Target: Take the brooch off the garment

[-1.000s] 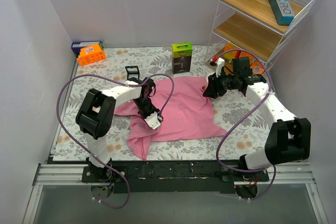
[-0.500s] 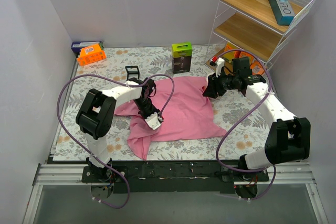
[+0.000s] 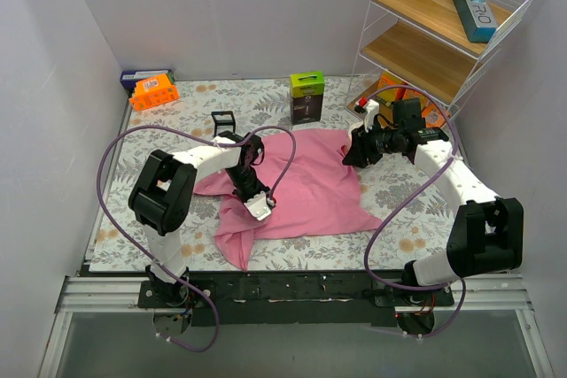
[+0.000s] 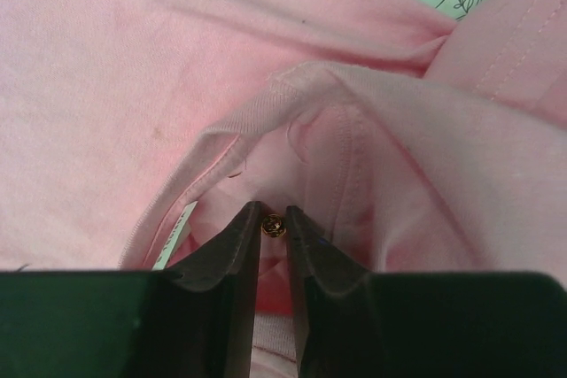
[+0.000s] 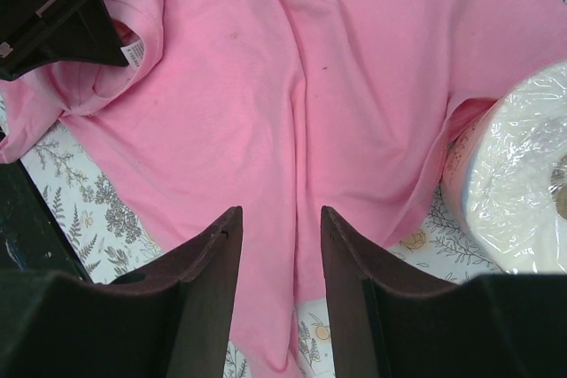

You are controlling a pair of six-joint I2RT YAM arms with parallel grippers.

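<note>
Your left gripper [image 4: 273,219]: pinched on the gold brooch [image 4: 274,227] at the collar of the garment [image 4: 133,86], poised to pull. Your right gripper [image 5: 281,219]: parted, empty, over the garment, presumably to steady it.

The left arm folds inward with its wrist pitched down. The left gripper [image 4: 273,217] has its jaws almost together, pinching a small gold brooch [image 4: 274,227] at the tips. The right arm reaches forward, and the right gripper [image 5: 279,219] points downward with jaws apart.
</note>
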